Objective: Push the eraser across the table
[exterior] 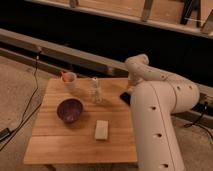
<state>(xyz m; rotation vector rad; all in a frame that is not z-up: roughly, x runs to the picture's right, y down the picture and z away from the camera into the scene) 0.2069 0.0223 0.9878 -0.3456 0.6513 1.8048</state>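
The eraser (124,96) is a small flat black block lying near the right edge of the light-wood table (75,145). Its right part is hidden behind my white arm. My gripper (133,84) hangs down from the bent wrist just behind and to the right of the eraser, at the table's far right edge. It is mostly hidden by the arm's own bulk. I cannot tell whether it touches the eraser.
A purple bowl (69,110) sits left of centre, with a pale cream block (102,129) in front of it. A clear bottle (95,91) and a cup (68,80) stand at the back. Cables (30,102) run on the floor to the left. A long rail (60,52) runs behind the table.
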